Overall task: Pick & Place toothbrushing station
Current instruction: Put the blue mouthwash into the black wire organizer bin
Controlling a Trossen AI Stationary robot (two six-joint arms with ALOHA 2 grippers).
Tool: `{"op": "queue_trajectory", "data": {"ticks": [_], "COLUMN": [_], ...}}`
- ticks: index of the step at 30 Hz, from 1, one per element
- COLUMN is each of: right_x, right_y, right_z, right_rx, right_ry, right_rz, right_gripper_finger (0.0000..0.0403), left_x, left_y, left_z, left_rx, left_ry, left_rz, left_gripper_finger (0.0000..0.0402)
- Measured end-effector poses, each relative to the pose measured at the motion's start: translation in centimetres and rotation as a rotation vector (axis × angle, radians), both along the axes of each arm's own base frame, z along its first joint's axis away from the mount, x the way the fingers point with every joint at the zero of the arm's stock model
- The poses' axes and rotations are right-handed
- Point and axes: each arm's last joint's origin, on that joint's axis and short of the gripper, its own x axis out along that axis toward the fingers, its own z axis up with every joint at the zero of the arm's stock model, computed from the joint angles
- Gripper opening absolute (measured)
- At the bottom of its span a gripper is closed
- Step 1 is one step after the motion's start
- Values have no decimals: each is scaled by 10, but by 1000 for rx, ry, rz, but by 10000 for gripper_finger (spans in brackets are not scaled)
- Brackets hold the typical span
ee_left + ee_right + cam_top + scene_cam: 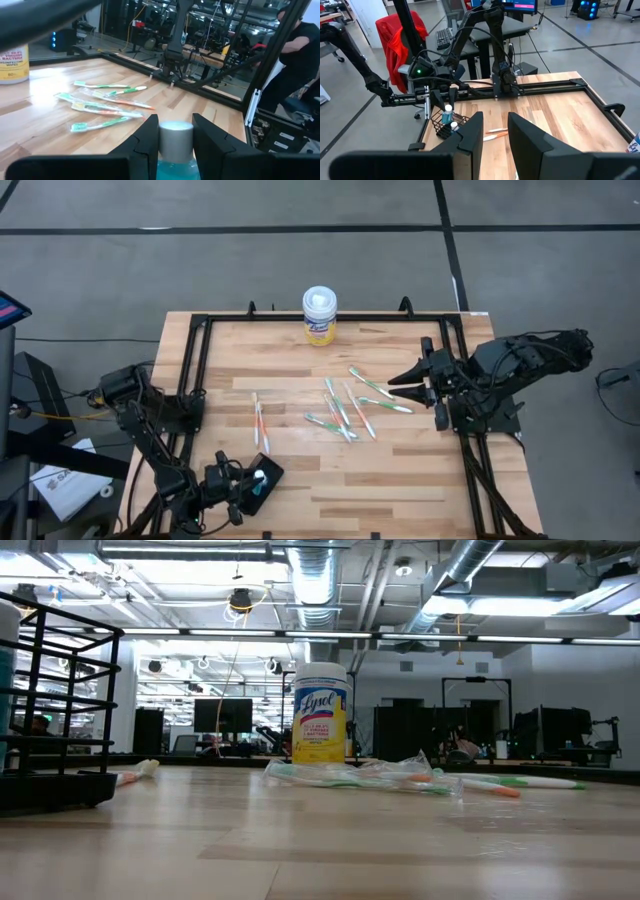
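The left gripper point(243, 490) sits at the table's point(420, 480) near left corner, its fingers point(150, 135) part open around the white cap of a blue bottle point(175, 145) that stands in the black wire station point(255, 477); whether they press the cap is unclear. If the hold is only on the bottle, lifting might pull it out and leave the station behind. The right gripper point(400, 376), part open and empty, waits above the toothbrushes point(345, 410).

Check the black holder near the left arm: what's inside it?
The toothbrushing station holds a bottle of blue liquid with a pale cap, standing upright; the left gripper sits around that cap. A second white item shows beside it. The basket floor is hidden.
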Motion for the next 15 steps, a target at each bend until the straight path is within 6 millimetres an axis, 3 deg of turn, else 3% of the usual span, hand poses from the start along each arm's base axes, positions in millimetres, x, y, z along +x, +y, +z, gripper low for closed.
{"op": "queue_trajectory", "data": {"ticks": [15], "right_x": [0], "right_y": [0], "right_z": [0], "right_rx": [-7], "right_ry": [0], "right_rz": [2], "right_gripper_finger": [82], "left_x": [3], "left_y": [-6], "left_z": [-31], "left_rx": [17], "left_ry": [8], "left_rz": [5], "left_gripper_finger": [80]}}
